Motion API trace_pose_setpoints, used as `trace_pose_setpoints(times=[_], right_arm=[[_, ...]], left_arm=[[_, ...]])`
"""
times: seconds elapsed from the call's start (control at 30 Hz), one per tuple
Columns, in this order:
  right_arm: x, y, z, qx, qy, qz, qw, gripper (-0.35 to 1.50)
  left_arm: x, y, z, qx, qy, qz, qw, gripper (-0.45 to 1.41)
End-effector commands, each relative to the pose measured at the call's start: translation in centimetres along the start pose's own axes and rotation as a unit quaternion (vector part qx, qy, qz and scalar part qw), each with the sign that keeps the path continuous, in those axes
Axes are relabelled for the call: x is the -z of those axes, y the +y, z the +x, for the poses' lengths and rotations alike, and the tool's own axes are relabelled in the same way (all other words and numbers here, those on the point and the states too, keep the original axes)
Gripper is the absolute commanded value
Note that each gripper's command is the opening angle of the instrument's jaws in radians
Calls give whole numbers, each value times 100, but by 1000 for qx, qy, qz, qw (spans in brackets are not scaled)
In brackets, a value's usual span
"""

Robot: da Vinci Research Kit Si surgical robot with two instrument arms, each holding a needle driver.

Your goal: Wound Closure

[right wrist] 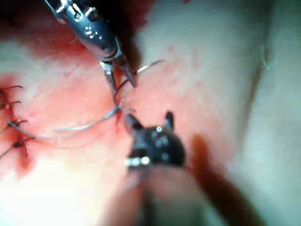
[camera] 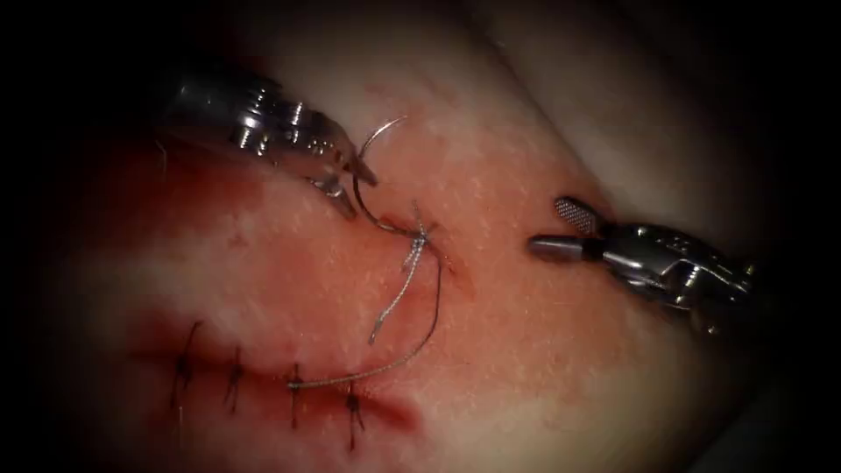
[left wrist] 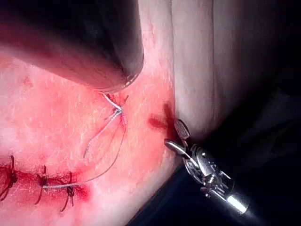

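My left tool (camera: 355, 191) comes in from the upper left, and its jaws stand open astride the mid curve of the needle (camera: 361, 156). One end of the needle rises free; the other runs down into the tissue (camera: 543, 350) at a stitch (camera: 419, 235) on the short upper cut (camera: 451, 263). From that stitch a thread (camera: 435, 302) trails down to the lower sutured line, and a shorter bright tail (camera: 394, 298) lies beside it. To the right of the cut my right tool (camera: 561, 229) is open and holds nothing; the left wrist view has it (left wrist: 177, 137) too.
A lower cut (camera: 263, 381) is closed by several dark stitches, with red fluid around it. The left tool (right wrist: 121, 84) and needle (right wrist: 150, 66) also appear in the right wrist view, beyond my right tool (right wrist: 150, 120). Pale tissue folds rise at the back right.
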Motion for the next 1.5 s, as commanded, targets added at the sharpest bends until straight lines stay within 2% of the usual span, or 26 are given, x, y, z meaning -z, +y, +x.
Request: trace_pose_setpoints(times=[0.03,0.07,0.1,0.13,0.27,0.43,0.47,0.53,0.6,0.63,0.8,0.97,1.0,1.13,1.17,1.27,1.33,1.37,1.4,1.5], right_arm=[[-6,-3,-5,-1,-1,0,1000,115],[-6,-3,-5,-1,0,0,1000,115],[-6,-3,-5,-1,0,0,1000,115],[-6,-3,-5,-1,0,0,1000,115],[-6,-3,-5,-1,0,0,1000,115],[-6,-2,-5,-1,0,0,1000,116],[-6,-2,-5,-1,0,0,1000,116],[-6,-2,-5,-1,0,0,1000,116],[-6,-2,-5,-1,0,0,1000,116],[-6,-3,-5,-1,0,0,1000,116],[-5,-3,-6,-1,0,0,1000,116],[-4,-1,-5,-1,-1,0,1000,116],[-4,-1,-5,-1,-1,0,1000,116],[-4,-1,-5,-1,-1,0,1000,116],[-4,-1,-5,-1,-1,0,1000,116],[-4,-1,-5,-1,-1,0,1000,116],[-4,-1,-5,-1,-1,0,1000,116],[-4,-1,-5,-1,-1,0,1000,116],[-4,-1,-5,-1,-1,0,1000,116],[-5,-2,-5,-1,0,-1,1000,116]], left_arm=[[-10,-1,3,-13,4,-13,1000,48],[-13,0,2,-15,7,-24,1000,37],[-18,2,2,-34,10,-37,999,-19],[-18,4,1,-40,11,-40,998,-35],[-7,6,-1,-48,16,-47,998,-35],[30,2,-2,-59,29,-33,997,-35],[47,3,-6,-62,30,-29,997,-35],[62,2,-11,-62,32,-27,997,-35],[72,-3,-14,-45,32,-20,998,-35],[79,-18,-19,-18,33,-6,999,-35],[75,-50,-30,21,34,14,999,-35],[68,-104,-53,82,30,49,995,-35],[62,-133,-67,116,31,72,990,-35],[54,-150,-75,134,28,81,987,-35],[45,-154,-78,136,25,87,986,-35],[23,-150,-78,140,27,66,987,-35],[19,-148,-78,140,28,61,988,-35],[12,-143,-77,143,30,50,988,-13],[12,-143,-77,143,30,50,988,-13],[13,-145,-73,172,17,46,984,59]])
